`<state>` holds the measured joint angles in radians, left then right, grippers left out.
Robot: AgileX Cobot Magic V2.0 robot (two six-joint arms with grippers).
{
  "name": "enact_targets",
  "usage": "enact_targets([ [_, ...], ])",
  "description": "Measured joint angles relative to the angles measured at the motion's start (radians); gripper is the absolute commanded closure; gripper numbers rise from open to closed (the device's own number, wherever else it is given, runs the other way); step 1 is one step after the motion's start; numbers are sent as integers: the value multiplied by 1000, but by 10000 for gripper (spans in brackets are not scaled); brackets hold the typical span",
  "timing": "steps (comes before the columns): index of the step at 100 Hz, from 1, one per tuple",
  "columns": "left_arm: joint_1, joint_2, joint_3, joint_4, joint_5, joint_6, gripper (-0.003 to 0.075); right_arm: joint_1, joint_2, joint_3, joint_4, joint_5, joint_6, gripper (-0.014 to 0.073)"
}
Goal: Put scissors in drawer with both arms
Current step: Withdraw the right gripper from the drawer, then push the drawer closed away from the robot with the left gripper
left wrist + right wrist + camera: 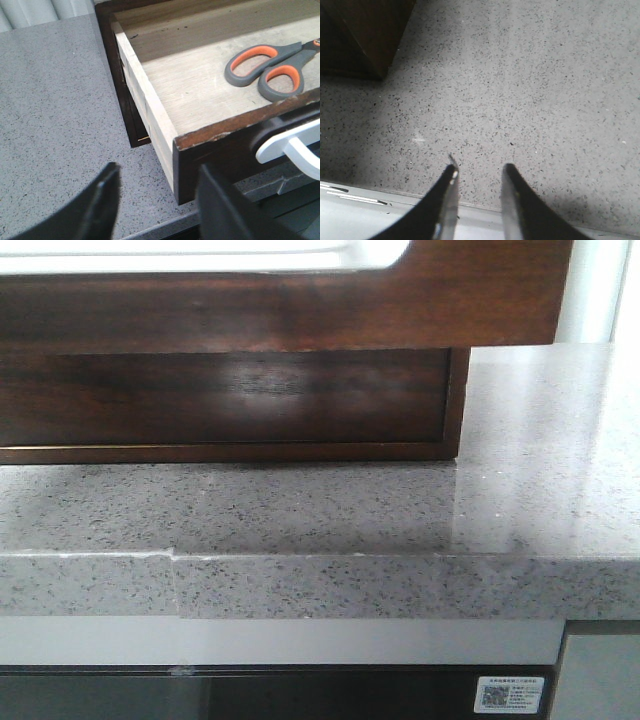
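Note:
The drawer [210, 145] is pulled out, with a dark red-brown front and a pale wooden bottom. The scissors [270, 65], with grey and orange handles, lie flat inside it. In the front view the drawer front [300, 310] fills the top of the picture, with a white rounded area [200, 255] along its upper edge. My left gripper [160, 200] is open and empty, at the drawer's front corner. My right gripper [479, 175] is open and empty above the speckled counter [520, 90]. Neither gripper shows in the front view.
A dark wooden cabinet body [230, 405] stands on the grey speckled counter [300, 510] behind the drawer front. A white handle [290, 145] is on the drawer front. A dark cabinet corner [360, 35] shows in the right wrist view. The counter's front edge [320, 585] is close.

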<state>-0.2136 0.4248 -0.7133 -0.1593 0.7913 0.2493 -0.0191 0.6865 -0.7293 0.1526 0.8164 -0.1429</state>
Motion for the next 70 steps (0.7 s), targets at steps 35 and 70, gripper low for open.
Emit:
enact_targets([
  [35, 0, 0, 0, 0, 6, 0, 741, 0, 0, 0, 0, -14, 0, 662],
  [70, 0, 0, 0, 0, 8, 0, 741, 0, 0, 0, 0, -14, 2, 662],
])
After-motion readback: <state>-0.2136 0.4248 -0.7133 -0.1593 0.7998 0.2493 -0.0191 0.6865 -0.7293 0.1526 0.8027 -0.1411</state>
